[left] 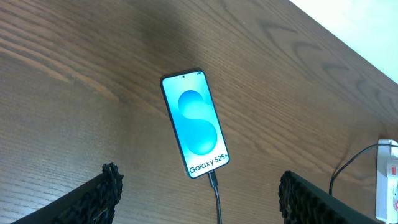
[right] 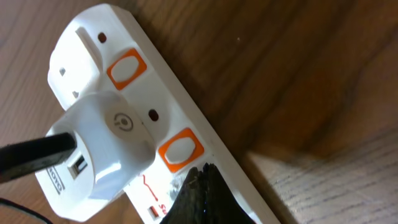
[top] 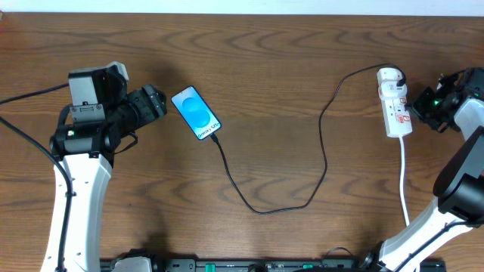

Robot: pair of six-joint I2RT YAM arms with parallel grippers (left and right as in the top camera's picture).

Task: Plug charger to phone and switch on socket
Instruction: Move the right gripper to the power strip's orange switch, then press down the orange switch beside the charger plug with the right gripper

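Orange switches, two, show best at the right wrist: right gripper, pinched together, perhaps touches the socket. Overhead, one phone at ten o'clock, one charger joining its five o'clock end; left gripper gapes.

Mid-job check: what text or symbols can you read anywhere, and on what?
"Galaxy S25+": on the phone screen, lower end.
Power symbol: moulded on the white plug in the socket.
Small print on the plug's side and red marks on the socket: too blurred to read.
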